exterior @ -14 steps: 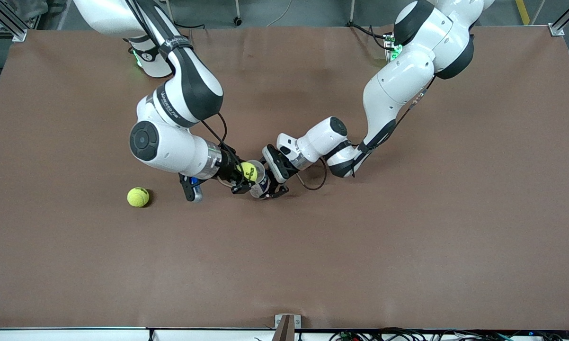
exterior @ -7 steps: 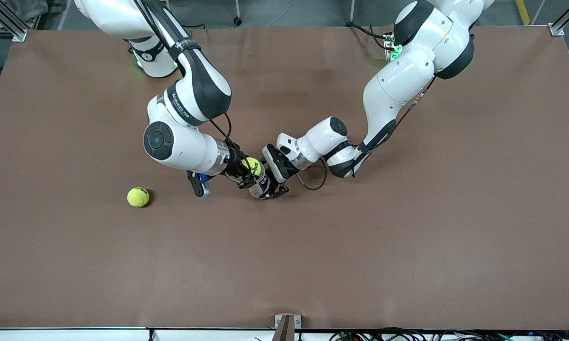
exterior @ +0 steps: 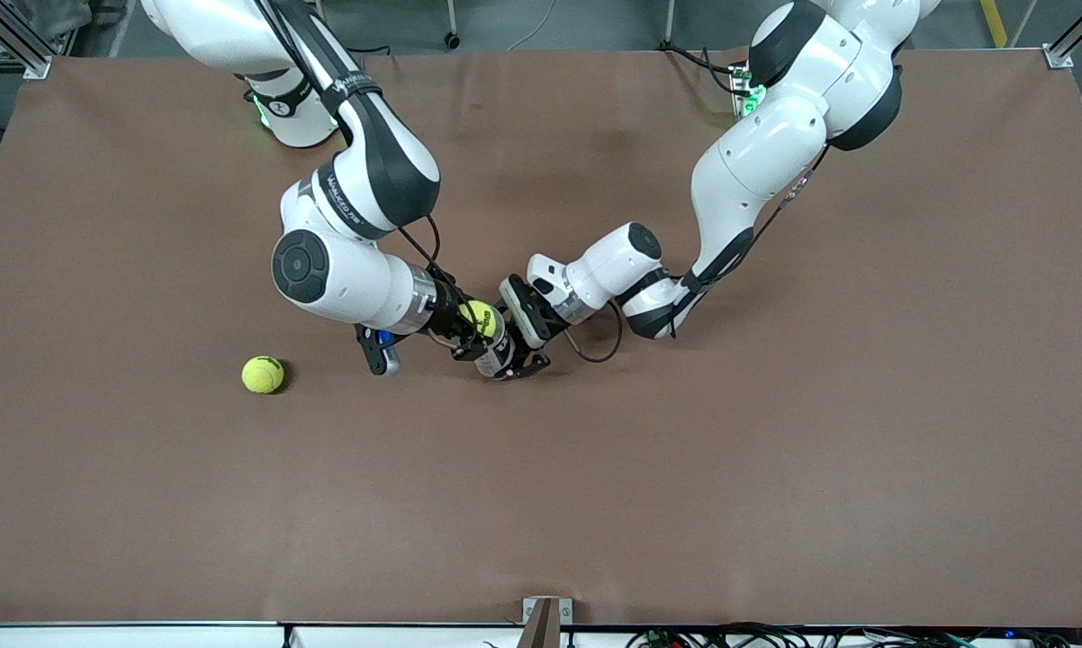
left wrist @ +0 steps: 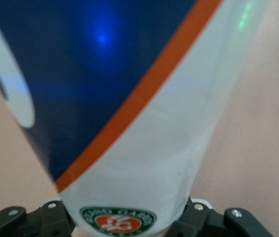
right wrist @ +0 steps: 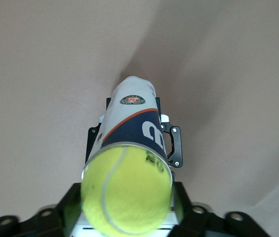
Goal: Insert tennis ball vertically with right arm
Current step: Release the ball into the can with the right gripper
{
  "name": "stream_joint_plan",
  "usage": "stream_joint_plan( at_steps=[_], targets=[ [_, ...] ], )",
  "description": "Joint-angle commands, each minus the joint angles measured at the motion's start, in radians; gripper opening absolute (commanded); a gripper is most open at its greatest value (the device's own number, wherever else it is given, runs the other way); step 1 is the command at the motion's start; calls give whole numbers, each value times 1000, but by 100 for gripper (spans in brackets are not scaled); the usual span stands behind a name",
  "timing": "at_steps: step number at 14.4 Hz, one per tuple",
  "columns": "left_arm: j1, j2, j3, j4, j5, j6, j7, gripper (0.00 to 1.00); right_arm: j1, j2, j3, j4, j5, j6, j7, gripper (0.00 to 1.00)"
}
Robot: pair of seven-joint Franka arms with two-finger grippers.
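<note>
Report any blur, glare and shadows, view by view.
Left wrist view: the white, blue and orange plastic ball tube fills the frame, soft, with a blue glare spot. Right wrist view: the yellow felt tennis ball is sharp. Front view: soft arm shadows on the brown table.

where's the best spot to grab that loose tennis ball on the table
Probably from straight above, hand fingers closing across the middle of the loose tennis ball. It is round and lies alone on the bare table toward the right arm's end, with nothing beside it, so any pair of facing sides would likely serve.
</note>
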Motion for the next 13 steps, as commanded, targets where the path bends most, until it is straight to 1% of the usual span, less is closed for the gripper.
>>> stream_joint_plan(
  at_steps=[1,6,8,10,11,13],
  targets=[
    [0,2,9,6,21,11,6,74,13,-24,-11,-21,-14,18,12,100],
    [-1,3,9,8,21,11,6,74,-7,-25,-14,-10,-20,10,-14,100],
    [-4,3,9,9,19,11,6,74,-48,-31,-14,-10,-51,-6,-110,100],
    [-4,3,9,8,21,11,4,74,-110,-44,-16,-14,-69,-77,-245,100],
    [-6,3,9,9,21,13,6,74,-140,-50,-14,-18,-106,-103,-311,100],
    [-6,3,9,8,21,21,6,74,-177,-64,-14,-32,-227,-160,-452,100]
  ],
)
